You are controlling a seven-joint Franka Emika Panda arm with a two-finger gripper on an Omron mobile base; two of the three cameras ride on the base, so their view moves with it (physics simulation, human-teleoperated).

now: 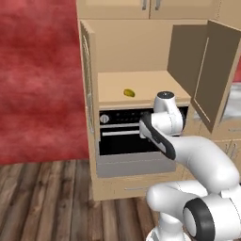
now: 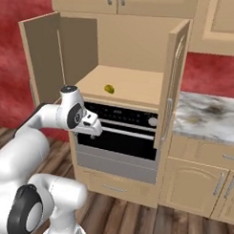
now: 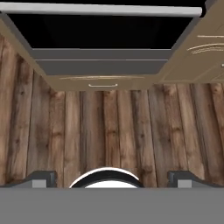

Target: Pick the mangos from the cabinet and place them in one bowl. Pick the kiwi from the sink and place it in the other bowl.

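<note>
One small yellow-green mango (image 1: 129, 92) (image 2: 109, 89) lies alone on the plain tan shelf of the open cabinet (image 1: 141, 82) (image 2: 129, 83). Both cabinet doors are swung wide. My arm is folded in front of the oven, below the shelf, and the hand (image 2: 94, 128) points down. In the hand view my gripper (image 3: 112, 178) is open over the wooden floor, its fingertips (image 3: 42, 177) far apart with nothing between them. The second mango, the kiwi, the sink and both bowls are out of view.
A black built-in oven (image 1: 122, 136) (image 2: 123, 133) with a steel handle sits under the shelf, with a drawer (image 3: 103, 81) below it. The open right door (image 1: 214, 70) (image 2: 173, 78) juts out beside the arm. A marble counter (image 2: 209, 117) runs to the right.
</note>
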